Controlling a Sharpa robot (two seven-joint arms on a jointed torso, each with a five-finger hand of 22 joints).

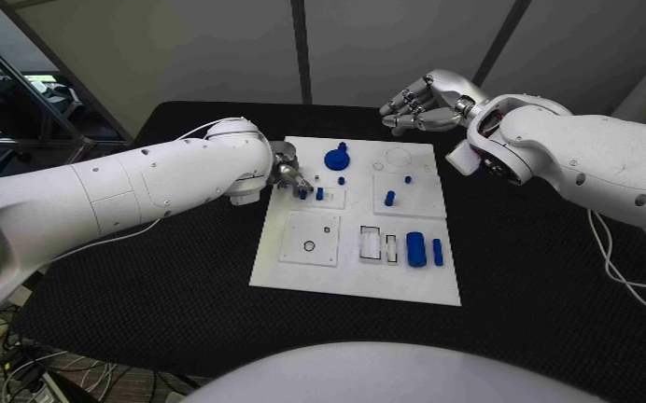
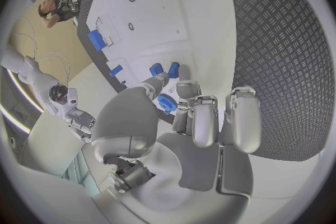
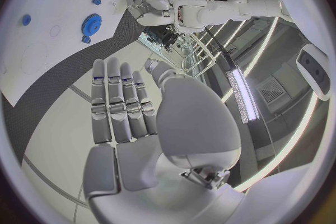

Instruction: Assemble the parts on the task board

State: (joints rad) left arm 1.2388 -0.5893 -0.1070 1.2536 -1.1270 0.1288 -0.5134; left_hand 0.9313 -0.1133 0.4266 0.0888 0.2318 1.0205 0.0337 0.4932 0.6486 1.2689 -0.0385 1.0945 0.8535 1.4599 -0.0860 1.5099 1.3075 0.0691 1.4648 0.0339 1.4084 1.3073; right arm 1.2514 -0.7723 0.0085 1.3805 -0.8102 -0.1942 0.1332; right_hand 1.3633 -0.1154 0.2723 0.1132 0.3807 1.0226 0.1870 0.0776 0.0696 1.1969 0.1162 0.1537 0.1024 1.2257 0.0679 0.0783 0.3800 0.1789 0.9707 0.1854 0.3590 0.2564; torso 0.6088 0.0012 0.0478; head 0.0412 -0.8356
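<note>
The white task board (image 1: pixel 353 268) lies mid-table. On its far half stand a blue gear (image 1: pixel 337 157) and several small blue pegs (image 1: pixel 389 198). A blue cylinder (image 1: pixel 416 248) and a blue bar (image 1: pixel 438 252) lie near its front right. My left hand (image 1: pixel 287 175) is low over the board's left edge. Its fingertips (image 2: pixel 185 87) are at a small blue part (image 1: pixel 301 194), but I cannot see whether they grip it. The gear (image 2: pixel 167 103) shows between thumb and fingers. My right hand (image 1: pixel 424 103) hangs above the far edge, fingers (image 3: pixel 119 101) side by side, holding nothing.
A raised white sub-plate (image 1: pixel 311 256) with a round hole sits on the board's front left, and clear slots (image 1: pixel 378 243) lie beside it. Black table (image 1: pixel 161 291) surrounds the board on all sides. A grey partition wall stands behind the table.
</note>
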